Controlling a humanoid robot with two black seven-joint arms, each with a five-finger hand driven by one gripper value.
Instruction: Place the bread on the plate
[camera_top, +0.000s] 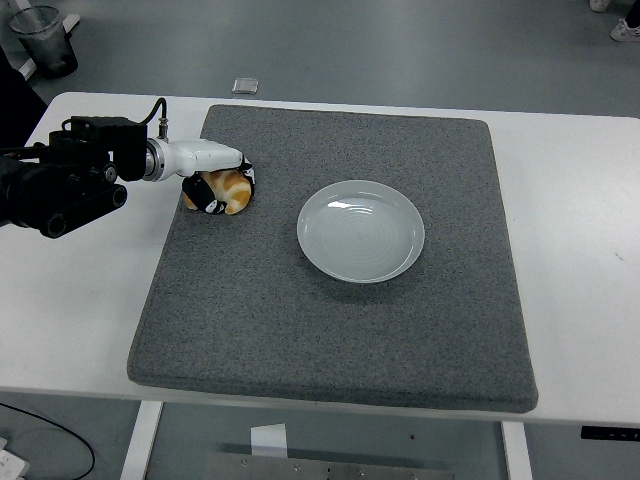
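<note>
Grey mat (330, 320) on white table (580, 250) | left hand (215, 178) curled around bread (230, 190) near mat's far-left edge, long axis unclear | plate (361, 231) well right, bare mat between

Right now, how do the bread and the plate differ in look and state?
The bread is golden brown and lumpy; the plate is pale, round and smooth. The bread sits inside the curled fingers of the left hand; the plate lies free and holds nothing. The bread is at the mat's far left; the plate is near its middle. Both rest on the grey mat.
</note>
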